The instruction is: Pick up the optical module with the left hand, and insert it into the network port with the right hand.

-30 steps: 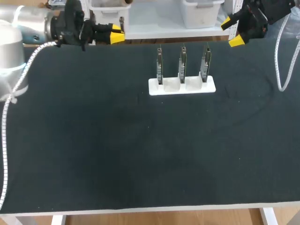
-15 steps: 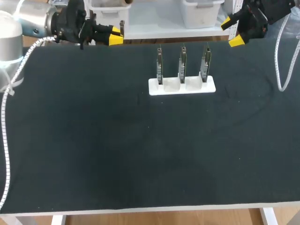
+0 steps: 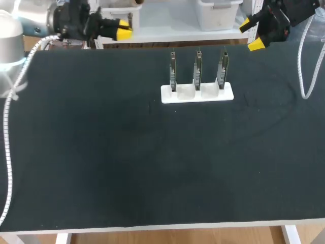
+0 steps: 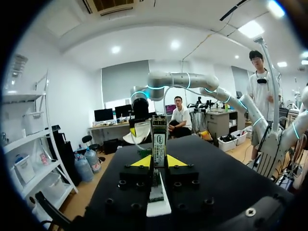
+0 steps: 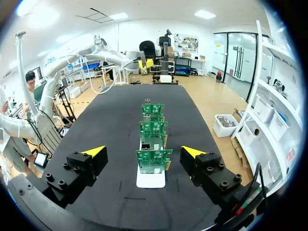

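Three boards (image 3: 197, 71) sit in the white stand (image 3: 197, 93); well left of it, the left fingers (image 4: 142, 162) clamp the optical module (image 4: 159, 139), right fingers (image 3: 256, 46) open. Pickup looks done; handover next, I reckon.

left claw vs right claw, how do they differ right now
The left claw is shut on the module, its tips close together; the right claw is open, tips wide apart, holding nothing. The left claw is at the far edge of the table on the left; the right claw is at that edge on the right, facing the white stand. Both have yellow tips.
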Tool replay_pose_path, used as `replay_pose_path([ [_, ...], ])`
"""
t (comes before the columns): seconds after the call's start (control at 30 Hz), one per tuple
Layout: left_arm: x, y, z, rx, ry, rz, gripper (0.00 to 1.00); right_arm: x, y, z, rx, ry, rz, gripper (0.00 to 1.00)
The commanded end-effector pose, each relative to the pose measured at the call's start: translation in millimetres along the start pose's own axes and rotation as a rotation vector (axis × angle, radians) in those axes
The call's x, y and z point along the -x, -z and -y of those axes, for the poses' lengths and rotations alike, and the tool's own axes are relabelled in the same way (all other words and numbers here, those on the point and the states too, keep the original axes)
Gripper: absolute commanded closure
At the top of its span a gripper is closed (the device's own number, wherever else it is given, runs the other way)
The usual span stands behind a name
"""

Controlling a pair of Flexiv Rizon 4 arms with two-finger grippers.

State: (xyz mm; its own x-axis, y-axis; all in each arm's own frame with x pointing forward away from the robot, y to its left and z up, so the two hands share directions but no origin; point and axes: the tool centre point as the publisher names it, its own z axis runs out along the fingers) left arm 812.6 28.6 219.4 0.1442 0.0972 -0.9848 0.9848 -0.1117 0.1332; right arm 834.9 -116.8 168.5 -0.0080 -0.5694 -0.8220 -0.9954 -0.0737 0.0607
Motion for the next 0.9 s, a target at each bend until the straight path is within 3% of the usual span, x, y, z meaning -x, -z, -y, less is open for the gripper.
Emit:
replay_pose_path([
  [0.03,5.0,-40,-7.7,0.022,-0.044,0.018,1.0,0,2,8,0.948,0.0,0.002,0.0],
  [0.47,14.6,-90,-40.5,-0.014,-0.085,0.064,1.0,0,2,8,0.948,0.0,0.002,0.0],
  [0.67,13.7,-107,-55.6,-0.016,-0.034,0.108,1.0,0,2,8,0.948,0.0,0.002,0.0],
  [0.9,9.0,-130,-58.2,-0.041,0.016,0.118,1.0,0,2,8,0.948,0.0,0.002,0.0],
])
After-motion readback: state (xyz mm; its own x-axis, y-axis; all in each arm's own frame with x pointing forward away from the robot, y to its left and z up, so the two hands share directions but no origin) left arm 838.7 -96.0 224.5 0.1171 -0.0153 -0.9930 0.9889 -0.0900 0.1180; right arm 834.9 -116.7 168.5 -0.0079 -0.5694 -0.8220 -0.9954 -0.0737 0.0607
